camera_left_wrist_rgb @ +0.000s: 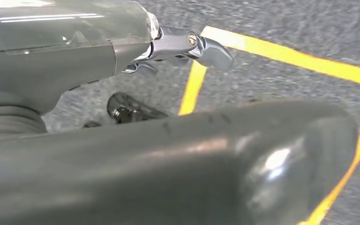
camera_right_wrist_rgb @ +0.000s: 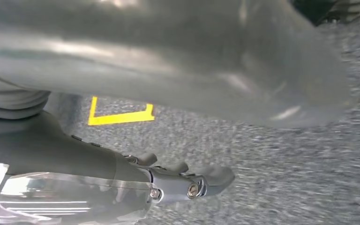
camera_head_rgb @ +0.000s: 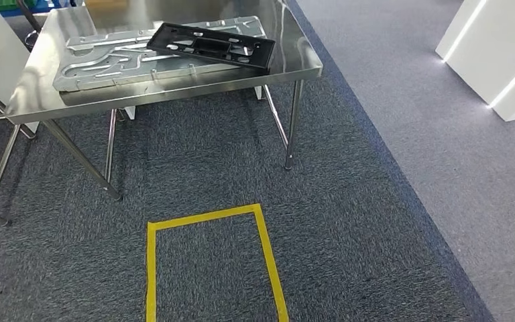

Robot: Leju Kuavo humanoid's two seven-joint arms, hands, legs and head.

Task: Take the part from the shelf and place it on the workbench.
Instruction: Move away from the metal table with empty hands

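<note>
Part: a black plastic frame (camera_head_rgb: 211, 45), flat, with many cut-outs, is seen lying on the steel workbench (camera_head_rgb: 174, 90), partly on top of a ribbed metal plate (camera_head_rgb: 107, 60). It already rests on the bench, so the task is judged to be close to finished.
Handling: the frame is judged light and fairly stiff, but thin ribs between the openings could bend or crack. A hold on the long outer rails, one at each side, is advised; the smooth plastic may slip.
Left hand (camera_left_wrist_rgb: 183, 47): it hangs over the carpet near the yellow tape (camera_left_wrist_rgb: 192, 89); nothing is held, and the fingers look apart.
Right hand (camera_right_wrist_rgb: 187, 183): it hangs over the carpet, nothing is held, the fingers look loosely extended.
Edges: one corner of the frame lies near the right edge of the bench; a push could slide it off.
Open room: grey carpet (camera_head_rgb: 241, 168) lies between the taped rectangle (camera_head_rgb: 211, 261) and the bench; a white lit unit (camera_head_rgb: 496, 54) stands well apart at the right.
</note>
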